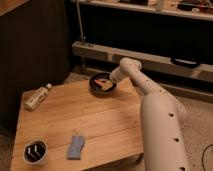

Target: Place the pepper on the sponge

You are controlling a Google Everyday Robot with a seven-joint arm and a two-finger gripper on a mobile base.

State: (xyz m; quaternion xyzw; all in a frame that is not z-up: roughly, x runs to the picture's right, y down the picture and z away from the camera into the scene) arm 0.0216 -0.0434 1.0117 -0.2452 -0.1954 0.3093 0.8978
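Wooden table point(90, 117) carries four items. A bottle point(37, 97) lies on its side at the far left. A dark bowl point(95, 86) stands at the far edge, with the gripper point(106, 81) at it, jaws apart. A white cup point(35, 152) stands at the near left, with the sponge point(75, 146) near it, not touching.

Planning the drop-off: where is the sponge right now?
In the camera view's lower left, the sponge lies near the front edge of the table, beside the white cup; the gripper is across at the dark bowl.
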